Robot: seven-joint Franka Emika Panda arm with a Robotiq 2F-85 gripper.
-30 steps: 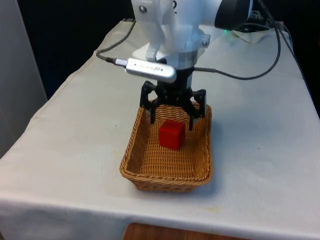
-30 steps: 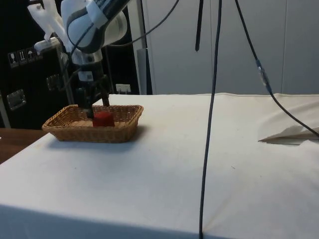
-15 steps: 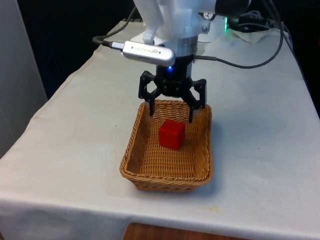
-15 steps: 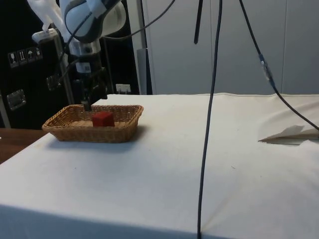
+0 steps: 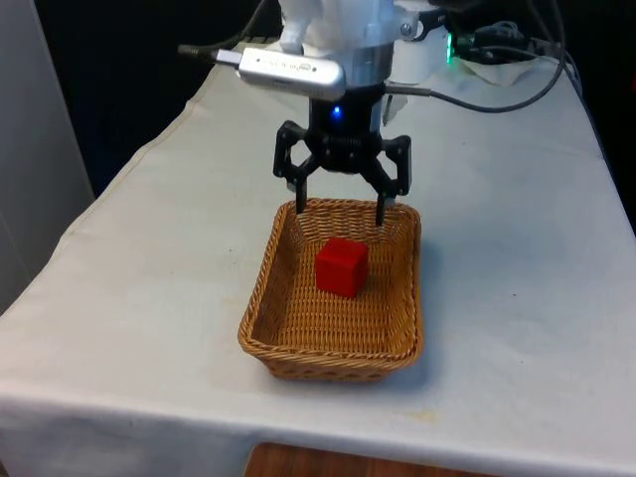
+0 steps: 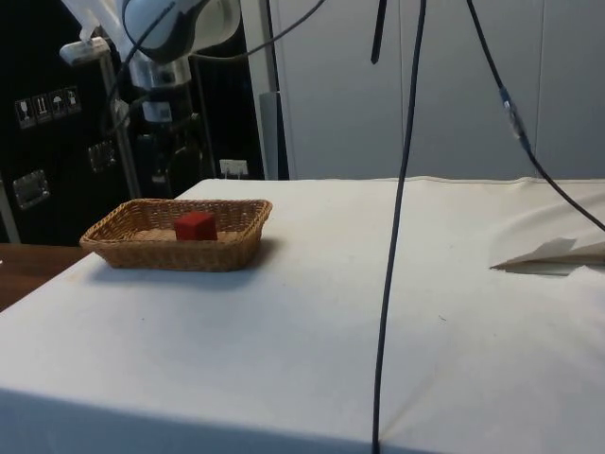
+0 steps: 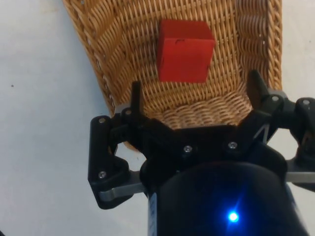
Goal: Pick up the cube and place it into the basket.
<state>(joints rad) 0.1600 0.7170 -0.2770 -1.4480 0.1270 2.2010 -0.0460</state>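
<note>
Cube inside basket on table, pincer above cube

A small red cube sits inside a shallow rectangular woven wicker basket, towards its far end, on the white-clothed desk. The black two-finger gripper hangs above the cube, jaws spread wide and holding nothing, its fingertips just above the wicker and clear of the cube.
</note>
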